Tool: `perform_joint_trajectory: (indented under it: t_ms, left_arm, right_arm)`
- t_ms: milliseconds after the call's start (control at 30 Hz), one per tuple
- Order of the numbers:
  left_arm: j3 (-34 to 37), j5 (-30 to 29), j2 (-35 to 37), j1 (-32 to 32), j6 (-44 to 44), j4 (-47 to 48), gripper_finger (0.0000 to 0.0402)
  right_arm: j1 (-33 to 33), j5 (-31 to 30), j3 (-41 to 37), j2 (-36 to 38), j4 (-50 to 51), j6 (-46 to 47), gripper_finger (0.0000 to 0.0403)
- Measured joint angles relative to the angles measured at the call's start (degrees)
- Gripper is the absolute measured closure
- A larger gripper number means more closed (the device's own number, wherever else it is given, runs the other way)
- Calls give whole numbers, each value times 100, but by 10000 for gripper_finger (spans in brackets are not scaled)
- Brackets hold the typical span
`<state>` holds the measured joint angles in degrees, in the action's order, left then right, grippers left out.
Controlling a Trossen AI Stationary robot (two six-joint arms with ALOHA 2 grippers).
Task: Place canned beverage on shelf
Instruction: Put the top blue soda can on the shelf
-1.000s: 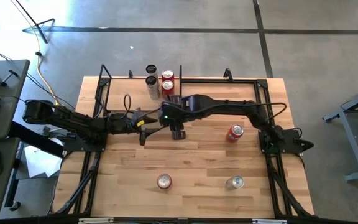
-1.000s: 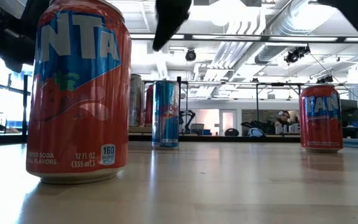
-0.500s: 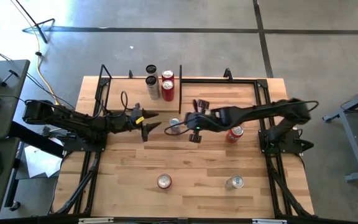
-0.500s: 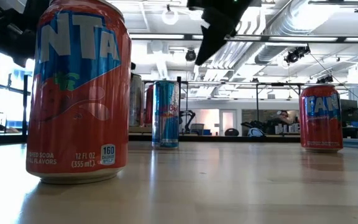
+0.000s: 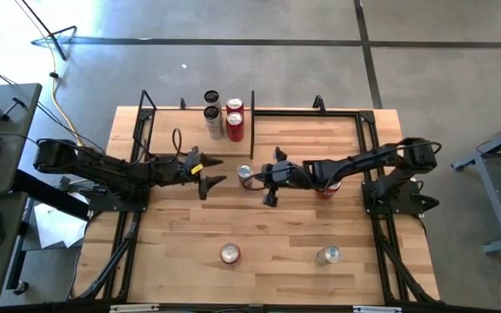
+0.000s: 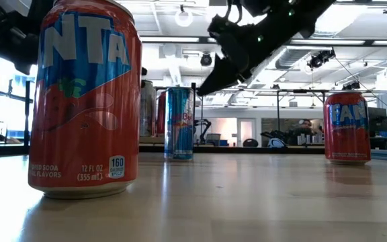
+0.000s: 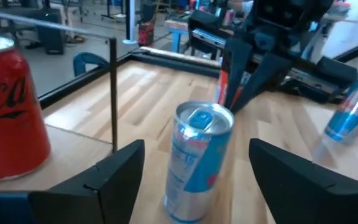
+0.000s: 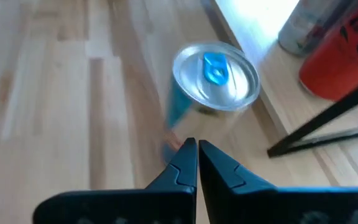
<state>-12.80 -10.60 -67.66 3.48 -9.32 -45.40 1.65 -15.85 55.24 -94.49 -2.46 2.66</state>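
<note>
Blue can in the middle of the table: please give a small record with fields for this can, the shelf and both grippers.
blue can: upright on the tabletop, just in front of the shelf, not held
shelf: at the far edge of the table, carries four cans
left gripper: open, left of the blue can, facing it, apart from it
right gripper: shut, empty, right of the blue can, close beside it
other cans: red can and silver can near the front edge
</note>
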Motion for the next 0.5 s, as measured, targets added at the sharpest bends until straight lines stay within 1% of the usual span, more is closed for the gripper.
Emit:
perform_joint_trajectory:
  t_ms: [133, 200, 300, 500]
  left_arm:
    - [-89, -34, -266, 35, 156, -23, 109]
    - [-221, -44, -463, 36, 234, -66, 108]
    - [-427, -36, -814, 36, 528, -76, 107]
    - [-742, -23, -1459, 68, 992, -66, 107]
  right_arm:
    - [-126, 30, -46, -148, -126, -5, 403]
    - [-189, 229, -43, -242, -220, -6, 403]
    - [-261, 367, -43, -390, -416, -13, 403]
    - [-317, 468, -43, -389, -700, -171, 403]
